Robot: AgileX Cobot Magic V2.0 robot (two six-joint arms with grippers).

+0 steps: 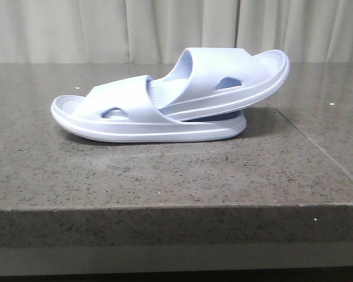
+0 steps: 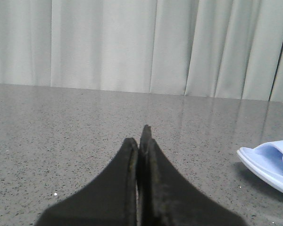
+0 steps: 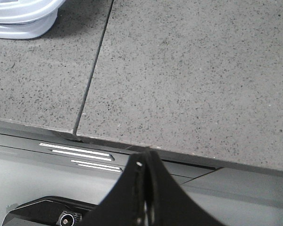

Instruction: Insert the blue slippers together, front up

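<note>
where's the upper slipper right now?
Front view: the upper slipper sits centre-right on the table, tilted, one end tucked under the strap of the lower slipper, its other end raised toward the right.

A speckled grey stone desk (image 1: 165, 176) is seen, divided by a thin seam (image 1: 317, 147) on the right. Behind it, the background is closed off by pale pleated curtains (image 1: 106, 29). Soft, even light is reflected on the surface.
</note>
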